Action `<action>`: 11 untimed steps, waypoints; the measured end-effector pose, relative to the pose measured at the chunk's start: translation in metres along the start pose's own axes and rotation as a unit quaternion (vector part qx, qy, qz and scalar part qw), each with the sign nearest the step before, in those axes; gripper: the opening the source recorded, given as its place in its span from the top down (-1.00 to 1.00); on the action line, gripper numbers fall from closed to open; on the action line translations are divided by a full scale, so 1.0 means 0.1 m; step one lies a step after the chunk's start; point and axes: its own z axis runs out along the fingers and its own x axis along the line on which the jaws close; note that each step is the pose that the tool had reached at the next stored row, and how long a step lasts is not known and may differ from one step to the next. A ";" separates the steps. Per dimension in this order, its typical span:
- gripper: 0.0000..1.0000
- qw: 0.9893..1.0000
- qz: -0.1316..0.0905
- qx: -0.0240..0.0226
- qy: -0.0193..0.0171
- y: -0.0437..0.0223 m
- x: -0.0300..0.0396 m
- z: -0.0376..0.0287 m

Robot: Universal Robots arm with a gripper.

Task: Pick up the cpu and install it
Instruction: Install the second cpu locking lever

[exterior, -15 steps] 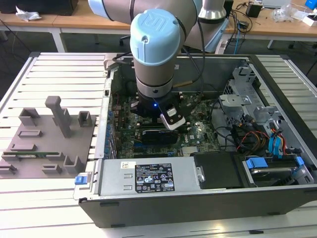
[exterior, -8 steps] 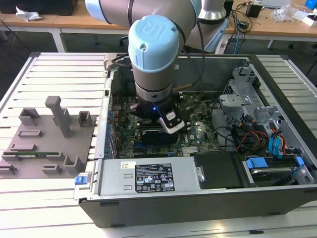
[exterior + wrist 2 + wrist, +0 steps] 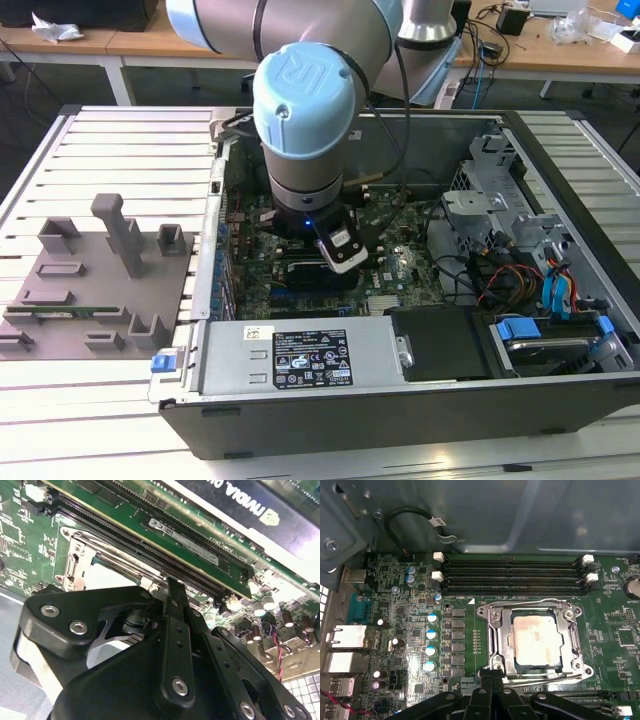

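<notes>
CPU sits flat inside its motherboard socket, so I judge it seated; my end effector hovers beside it, fingers pinched narrow, holding nothing.

A worktable of pale slatted aluminium profiles occupies the foreground of the exterior view. Behind it stand wooden-topped benches on white legs, carrying loose cables and a crumpled white item at the exterior view's left. The dark floor beneath them is evenly lit, without hard shadows.
</notes>
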 end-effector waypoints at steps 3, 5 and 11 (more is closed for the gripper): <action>0.79 1.000 0.000 -0.003 -0.001 0.005 0.004 0.006; 0.79 1.000 0.000 -0.005 -0.001 0.008 0.012 0.015; 0.79 1.000 0.000 -0.006 -0.001 0.010 0.041 0.055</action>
